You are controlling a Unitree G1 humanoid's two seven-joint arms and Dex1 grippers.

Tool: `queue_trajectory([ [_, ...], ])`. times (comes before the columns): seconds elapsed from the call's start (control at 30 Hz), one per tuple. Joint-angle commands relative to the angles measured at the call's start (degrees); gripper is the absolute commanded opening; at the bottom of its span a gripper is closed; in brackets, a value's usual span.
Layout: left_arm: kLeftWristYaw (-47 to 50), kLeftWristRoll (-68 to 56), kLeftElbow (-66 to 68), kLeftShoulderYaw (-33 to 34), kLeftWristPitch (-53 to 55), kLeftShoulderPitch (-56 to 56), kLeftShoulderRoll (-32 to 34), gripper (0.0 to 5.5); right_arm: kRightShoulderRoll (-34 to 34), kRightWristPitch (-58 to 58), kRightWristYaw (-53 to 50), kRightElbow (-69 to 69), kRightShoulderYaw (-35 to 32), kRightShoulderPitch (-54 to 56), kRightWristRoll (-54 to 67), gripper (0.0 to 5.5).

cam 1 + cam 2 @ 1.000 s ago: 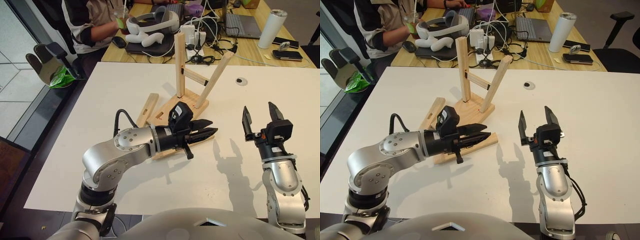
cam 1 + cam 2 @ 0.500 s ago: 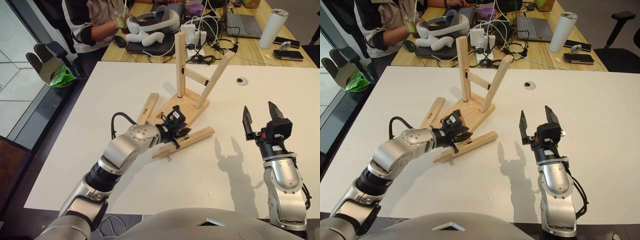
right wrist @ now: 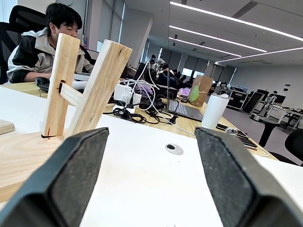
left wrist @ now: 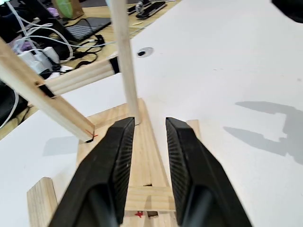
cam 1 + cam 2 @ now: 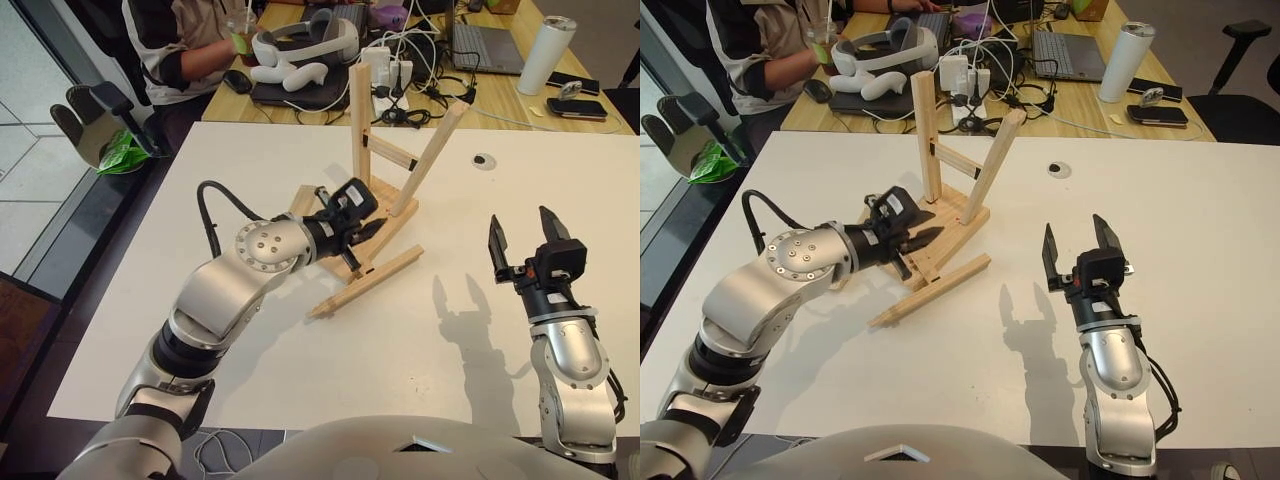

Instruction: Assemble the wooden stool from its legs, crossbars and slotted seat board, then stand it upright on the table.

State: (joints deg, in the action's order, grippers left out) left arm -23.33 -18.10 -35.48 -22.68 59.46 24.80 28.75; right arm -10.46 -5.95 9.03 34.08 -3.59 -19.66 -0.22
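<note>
Your left gripper (image 5: 372, 232) hovers at the seat's (image 5: 380, 203) near edge; it holds nothing. A loose leg (image 5: 385, 272) lies slanted along that edge. Your right gripper (image 5: 521, 220) stands spread wide, well right of the seat, over the table (image 5: 450, 330).

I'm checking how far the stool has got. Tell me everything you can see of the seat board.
The seat board is a flat slab of pale wood lying on the white table. From it rise an upright leg and a leaning leg tilted to the right, joined by a short crossbar. The left gripper hangs open over its near edge. A loose leg lies slantwise along that edge; whether they touch cannot be told.
</note>
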Motion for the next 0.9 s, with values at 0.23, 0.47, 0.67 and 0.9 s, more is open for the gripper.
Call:
queue_trajectory([
  [0.23, -0.5, 8.8, 12.8, -14.6, -0.8, 9.2, -5.8, 1.86, -0.1, -0.5, -0.9, -0.1, -1.3, 1.1, 0.3, 3.39],
  [0.47, -1.7, 11.9, 17.6, -20.0, 0.4, 8.5, -8.9, 1.86, 0.0, -0.4, -1.0, -0.5, -1.6, 1.3, 0.3, 3.39],
  [0.67, -1.7, 13.6, 22.6, -21.2, -0.4, 6.8, -10.6, 1.86, 0.0, -0.3, -1.0, -0.7, -1.3, 1.5, 0.2, 3.39],
  [0.9, -0.8, 16.9, 29.9, -21.4, -2.9, 7.1, -13.3, 1.86, 0.2, -0.3, -1.1, -1.0, -0.9, 2.0, 0.0, 3.39],
])
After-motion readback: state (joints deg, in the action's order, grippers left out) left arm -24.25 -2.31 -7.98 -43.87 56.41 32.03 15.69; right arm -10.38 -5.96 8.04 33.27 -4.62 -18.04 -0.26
